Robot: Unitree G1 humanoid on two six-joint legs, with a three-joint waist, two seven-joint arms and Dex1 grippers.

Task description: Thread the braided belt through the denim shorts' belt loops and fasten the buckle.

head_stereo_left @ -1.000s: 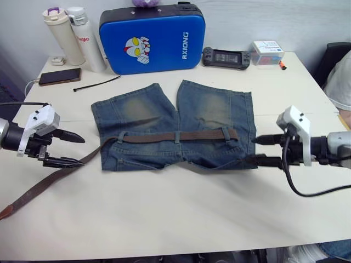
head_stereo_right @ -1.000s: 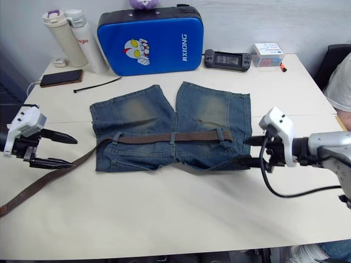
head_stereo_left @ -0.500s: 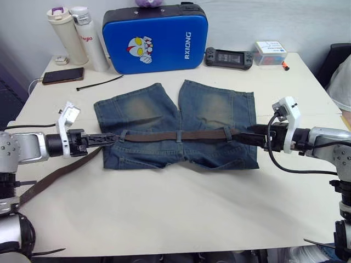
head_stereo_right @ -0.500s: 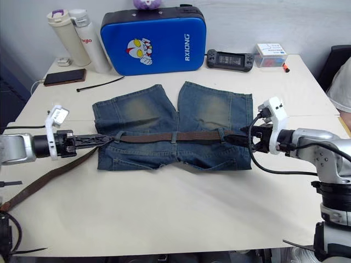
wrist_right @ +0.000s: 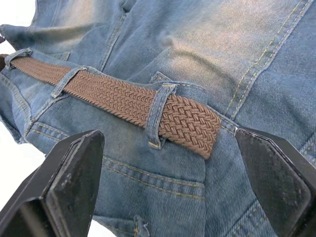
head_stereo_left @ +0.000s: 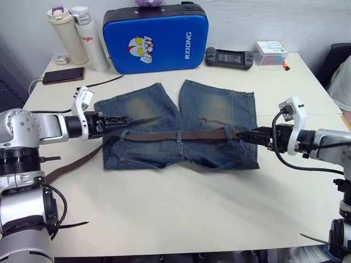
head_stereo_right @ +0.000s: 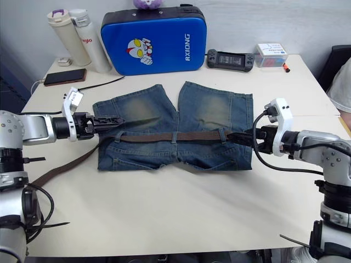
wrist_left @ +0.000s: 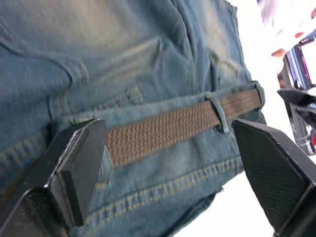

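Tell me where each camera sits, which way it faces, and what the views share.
Left and right eye views: on the head, looking forward and down at the denim shorts; both arms show.
Left wrist view: on the left arm, looking along the open left end effector at the braided belt.
Right wrist view: on the right arm, open right end effector facing the belt's end.
All share the belt.

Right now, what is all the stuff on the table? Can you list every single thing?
denim shorts: 1, faded blue, table middle
braided belt: 1, brown, through the belt loops, tail off the left side
case: 1, blue, back
bottles: 2, cream and white, back left
phone: 1, dark, back left
cable tie: 1, black, beside phone
game console: 1, black, back right
small box: 1, back right
left gripper: open, over shorts
right gripper: open, at belt's end
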